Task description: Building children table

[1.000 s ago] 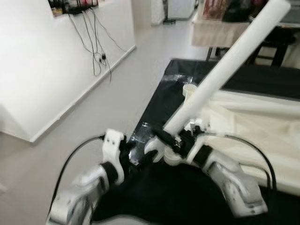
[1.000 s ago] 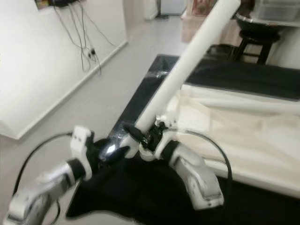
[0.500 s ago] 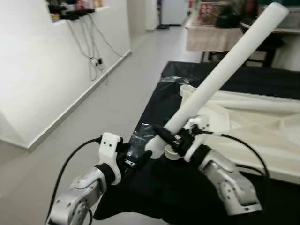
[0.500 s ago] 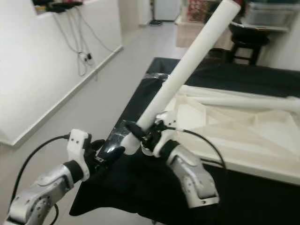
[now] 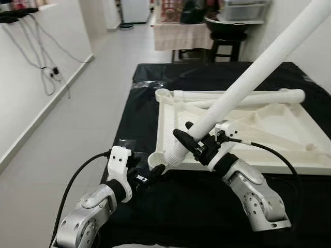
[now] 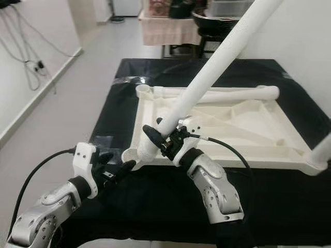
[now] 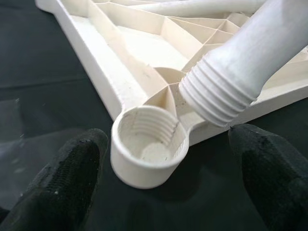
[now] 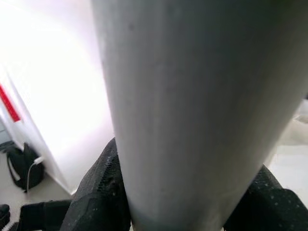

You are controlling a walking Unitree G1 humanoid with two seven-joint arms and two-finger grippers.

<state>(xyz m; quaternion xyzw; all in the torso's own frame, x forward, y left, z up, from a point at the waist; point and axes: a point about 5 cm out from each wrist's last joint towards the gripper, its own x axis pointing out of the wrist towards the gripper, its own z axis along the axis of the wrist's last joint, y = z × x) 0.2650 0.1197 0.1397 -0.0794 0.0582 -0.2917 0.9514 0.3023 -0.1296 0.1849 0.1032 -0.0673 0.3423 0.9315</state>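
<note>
The white table top (image 5: 163,129) lies upside down on a black-covered table (image 5: 134,119). My right gripper (image 5: 194,144) is shut on a long white leg (image 5: 248,77) that tilts up and to the right. The leg's threaded end (image 7: 216,96) hovers just beside the near-left corner socket (image 7: 147,144), not in it. My left gripper (image 5: 150,175) is open, one finger (image 7: 62,178) on each side of that socket. In the right wrist view the leg (image 8: 192,96) sits between the black fingers (image 8: 96,202). A second leg (image 5: 243,97) lies across the top's far edge.
Another white leg (image 6: 323,150) stands at the table top's near-right corner. A black stool (image 5: 227,41) and a cloth-covered stand (image 5: 178,36) are beyond the table. Open floor (image 5: 67,119) runs along the left, with cables (image 5: 49,77) on the wall.
The camera has swung toward the table. The leg stays in my right gripper, and its threaded end now sits close to the corner socket. My left gripper stays open at that corner.
</note>
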